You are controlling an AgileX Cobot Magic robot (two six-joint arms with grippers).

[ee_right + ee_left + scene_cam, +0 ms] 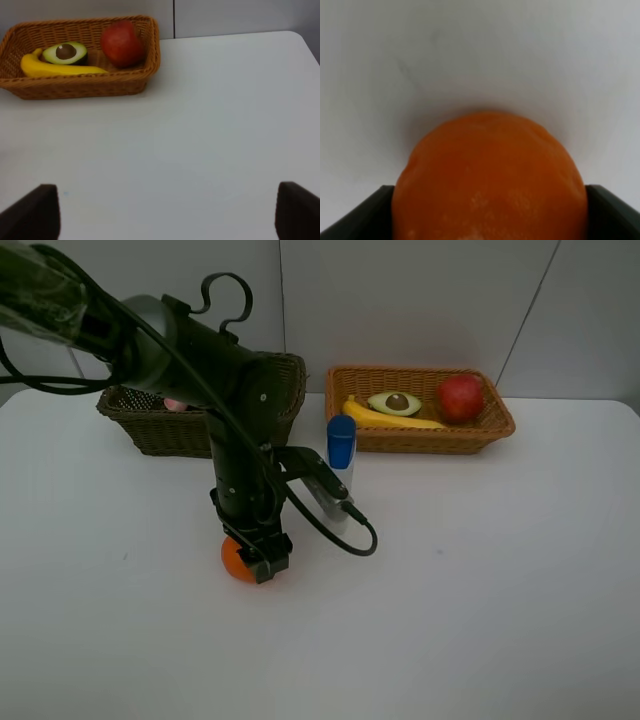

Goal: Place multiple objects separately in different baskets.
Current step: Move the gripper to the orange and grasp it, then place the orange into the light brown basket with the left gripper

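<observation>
- Left gripper point(255, 562) standing wide around the orange point(489, 177) on the white table point(480, 580); grip not clear.
- Right gripper point(165, 212) hanging open, holding nothing, well away from the light orange-tan basket point(90, 85).

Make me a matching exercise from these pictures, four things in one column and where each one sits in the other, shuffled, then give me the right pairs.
Things:
1. orange
2. red apple
3. silver blue-capped tube
4. avocado half

Places:
A. standing upright on the table between the two baskets
B. right end of the light orange-tan basket
C. on the table between the fingers of the left claw
D. in the light basket, beside the yellow banana

Pairs: 1-C, 2-B, 3-A, 4-D
</observation>
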